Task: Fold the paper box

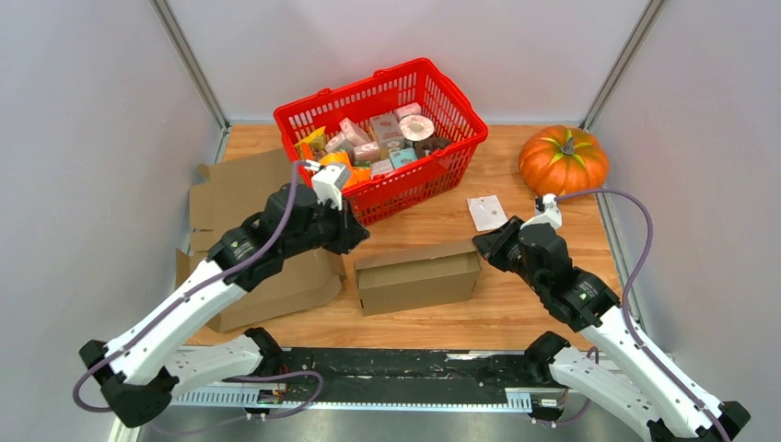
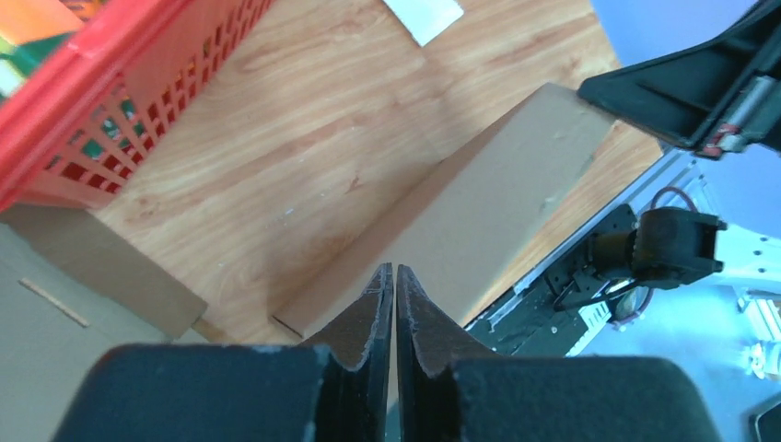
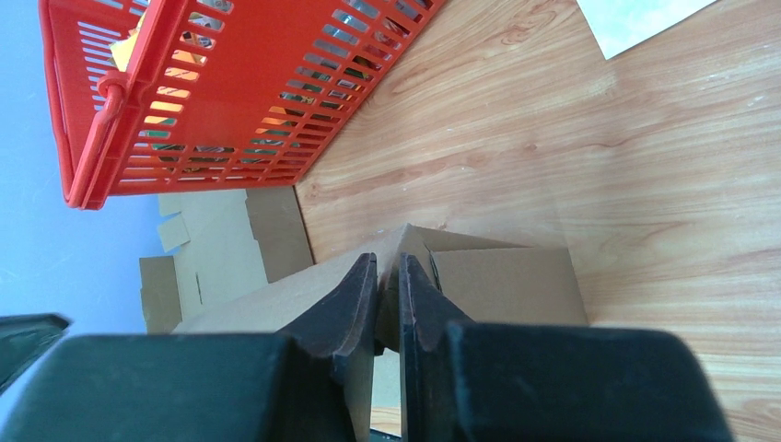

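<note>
The brown paper box [image 1: 419,276] lies partly open on the wooden table, long side left to right. My left gripper [image 1: 355,235] is shut and empty, just above the box's left end; the left wrist view shows its tips [image 2: 394,269] over the box top [image 2: 497,203]. My right gripper [image 1: 483,247] is at the box's right top corner. In the right wrist view its jaws [image 3: 388,262] stand nearly closed with a strip of the box's cardboard [image 3: 502,285] between them.
A red basket [image 1: 355,87] full of small packages stands behind the box. An orange pumpkin [image 1: 563,158] sits at the back right. A white card [image 1: 486,212] lies near the right gripper. Flat cardboard sheets [image 1: 235,189] lie at the left under the left arm.
</note>
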You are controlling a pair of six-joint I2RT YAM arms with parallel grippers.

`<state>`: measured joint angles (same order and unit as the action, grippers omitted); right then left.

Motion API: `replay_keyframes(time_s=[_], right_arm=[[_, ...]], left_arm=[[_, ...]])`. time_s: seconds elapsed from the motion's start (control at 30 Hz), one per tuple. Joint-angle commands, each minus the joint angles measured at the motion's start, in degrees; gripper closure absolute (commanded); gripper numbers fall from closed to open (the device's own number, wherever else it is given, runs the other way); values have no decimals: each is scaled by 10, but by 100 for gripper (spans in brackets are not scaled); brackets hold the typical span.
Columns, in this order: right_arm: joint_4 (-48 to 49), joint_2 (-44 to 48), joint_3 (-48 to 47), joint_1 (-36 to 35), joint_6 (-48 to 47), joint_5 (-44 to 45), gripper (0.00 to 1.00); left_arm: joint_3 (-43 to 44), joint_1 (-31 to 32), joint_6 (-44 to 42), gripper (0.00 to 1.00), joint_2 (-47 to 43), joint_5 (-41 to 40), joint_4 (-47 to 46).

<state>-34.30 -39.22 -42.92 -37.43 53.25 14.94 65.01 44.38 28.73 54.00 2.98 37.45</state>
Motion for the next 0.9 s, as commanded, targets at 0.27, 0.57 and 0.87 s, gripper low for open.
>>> replay_keyframes(time_s=[0.27,0.57,0.87], right_arm=[[0,-17,46,-4,-22,-10,88],[6,-31,40,-4,-30,-3,88],[6,-28,47,-4,-28,-8,88]], left_arm=[[-243,-7,119,91,-86,92,-228],[-155,-7,93,77,-83,132,-193],[-309,-7,181,95,-134,160,-312]])
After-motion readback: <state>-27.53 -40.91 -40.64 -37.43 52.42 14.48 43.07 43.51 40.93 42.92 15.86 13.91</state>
